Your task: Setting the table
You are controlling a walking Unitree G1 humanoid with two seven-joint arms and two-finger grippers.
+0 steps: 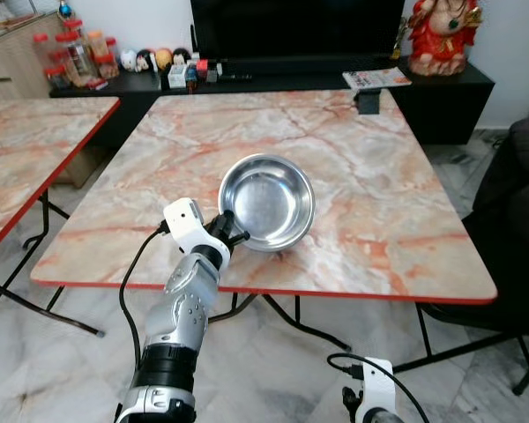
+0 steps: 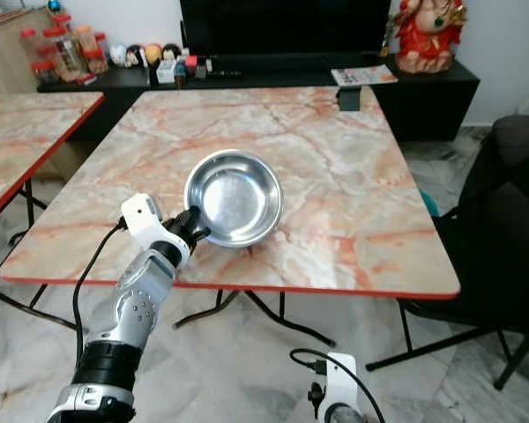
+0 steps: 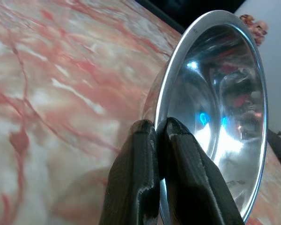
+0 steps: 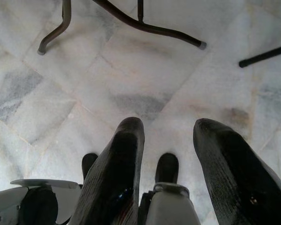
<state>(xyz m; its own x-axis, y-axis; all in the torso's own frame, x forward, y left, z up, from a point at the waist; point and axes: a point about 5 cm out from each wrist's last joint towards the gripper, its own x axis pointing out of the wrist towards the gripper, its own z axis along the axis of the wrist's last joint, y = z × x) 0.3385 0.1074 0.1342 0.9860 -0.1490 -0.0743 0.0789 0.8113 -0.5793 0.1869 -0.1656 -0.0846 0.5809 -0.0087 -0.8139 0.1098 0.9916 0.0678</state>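
A shiny steel bowl [image 1: 266,201] is held up over the marble-patterned table [image 1: 370,203]. My left gripper [image 1: 233,233] is shut on the bowl's near-left rim [image 3: 160,140], one black finger [image 3: 136,178] outside and the other finger [image 3: 196,183] inside. The bowl [image 2: 233,196] looks slightly tilted. My right arm hangs low beside the table; its gripper [image 4: 168,140] is open above the floor with nothing between its fingers.
A second marble table [image 1: 26,141] stands at the left. Behind the table a black TV cabinet [image 1: 273,84] holds jars, figurines, a booklet [image 1: 376,77] and a red statue [image 1: 441,35]. A dark chair [image 1: 516,229] stands at the right. Table legs [image 4: 150,26] cross the tiled floor.
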